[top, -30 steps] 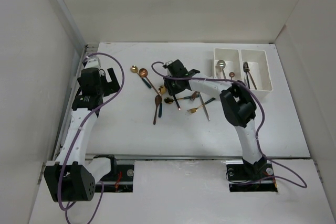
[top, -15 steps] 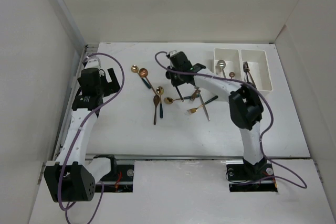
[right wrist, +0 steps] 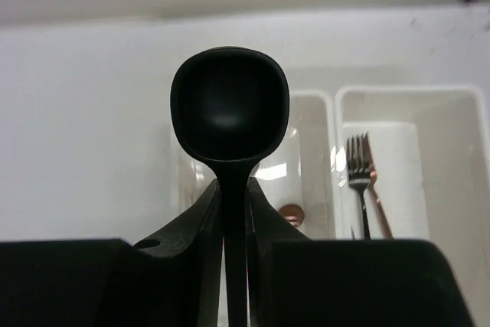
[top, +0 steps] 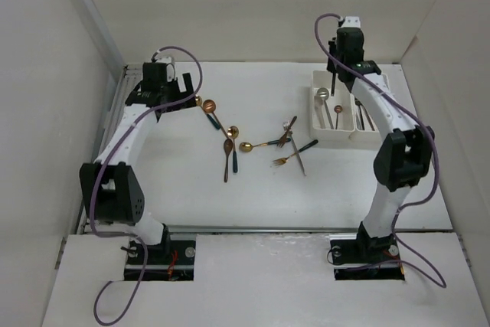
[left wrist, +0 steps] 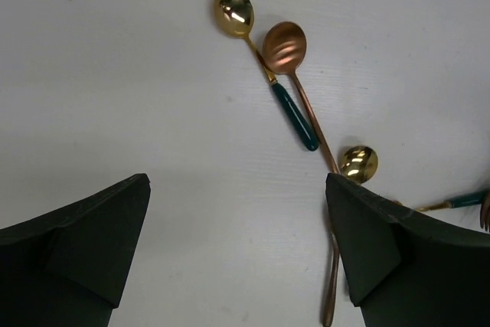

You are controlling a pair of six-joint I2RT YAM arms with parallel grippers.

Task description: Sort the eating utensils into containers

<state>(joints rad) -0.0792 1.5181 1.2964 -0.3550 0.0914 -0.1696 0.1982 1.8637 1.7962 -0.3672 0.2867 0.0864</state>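
Partway: my right claw [right wrist: 234,208] is clenched on a black spoon [right wrist: 228,109] over the left bin [right wrist: 312,99], a fork [right wrist: 358,166] lies in the right bin [right wrist: 459,151], and my left claw [left wrist: 233,189] hangs spread wide above a gold spoon [left wrist: 233,9] and a copper spoon [left wrist: 285,44], with several more loose on the table [top: 184,189].
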